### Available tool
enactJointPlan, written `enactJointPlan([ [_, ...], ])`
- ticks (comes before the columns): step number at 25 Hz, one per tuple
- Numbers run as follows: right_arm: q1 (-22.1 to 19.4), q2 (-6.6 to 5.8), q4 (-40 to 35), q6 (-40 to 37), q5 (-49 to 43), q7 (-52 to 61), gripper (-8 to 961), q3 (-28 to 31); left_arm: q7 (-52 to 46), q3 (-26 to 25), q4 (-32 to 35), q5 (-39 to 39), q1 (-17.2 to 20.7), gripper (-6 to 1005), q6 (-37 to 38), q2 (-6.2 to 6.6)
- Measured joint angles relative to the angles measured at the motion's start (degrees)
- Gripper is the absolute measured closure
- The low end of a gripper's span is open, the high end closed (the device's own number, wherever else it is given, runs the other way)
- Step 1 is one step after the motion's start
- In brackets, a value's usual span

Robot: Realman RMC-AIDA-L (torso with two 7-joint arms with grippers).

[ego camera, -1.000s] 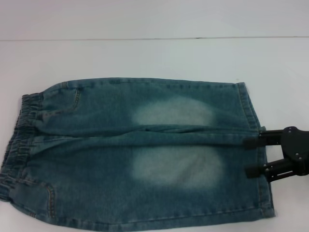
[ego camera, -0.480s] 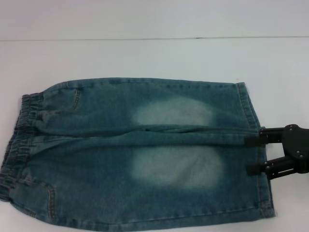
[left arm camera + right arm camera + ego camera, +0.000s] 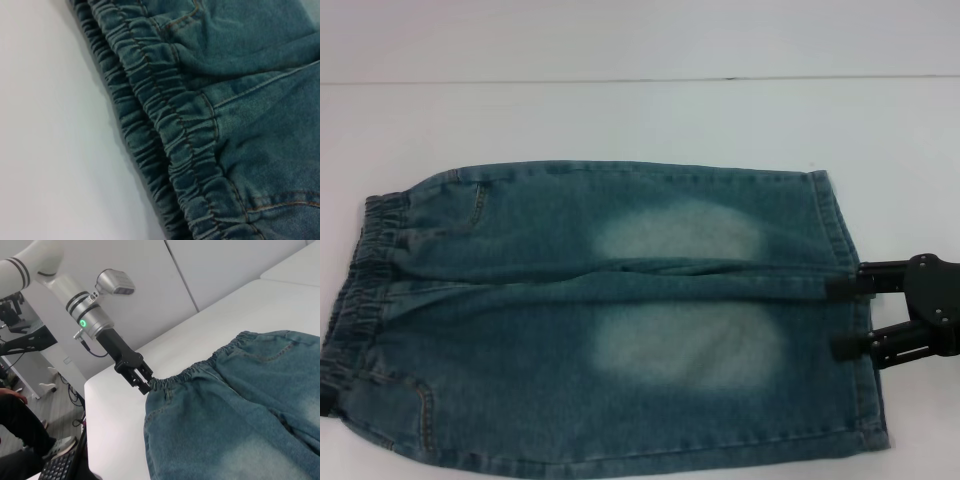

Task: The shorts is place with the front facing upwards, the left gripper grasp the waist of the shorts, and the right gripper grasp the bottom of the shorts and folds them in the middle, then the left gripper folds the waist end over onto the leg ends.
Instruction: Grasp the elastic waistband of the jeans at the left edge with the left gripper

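shorts (image 3: 610,320) lie flat on the white table (image 3: 620,110), waist (image 3: 360,290) to the robot's left, leg hems to its right. right gripper (image 3: 840,318) sits at the hems, fingers spread over the denim edge, nothing clamped. left gripper (image 3: 141,380) is at the waistband corner; it is part open.

The bottom edge of the head view cuts off the near side of the shorts (image 3: 620,320). The left gripper (image 3: 324,405) is only a tiny dark bit at the lower left edge there. The right gripper (image 3: 842,318) runs off the right edge, so its arm is hidden. The left wrist view shows only part of the waist (image 3: 165,125).
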Motion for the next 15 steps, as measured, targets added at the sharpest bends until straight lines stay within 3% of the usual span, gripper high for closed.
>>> enactJointPlan([
  [8, 0.0, 0.01, 0.0, 0.0, 0.0, -0.1, 12, 0.0, -0.2, -0.4, 0.0, -0.4, -0.5, 450, 1.8, -0.01],
  [15, 0.1, 0.01, 0.0, 0.0, 0.0, -0.2, 11, 0.0, 0.1, -0.4, 0.0, -0.6, -0.8, 724, 2.2, -0.07],
])
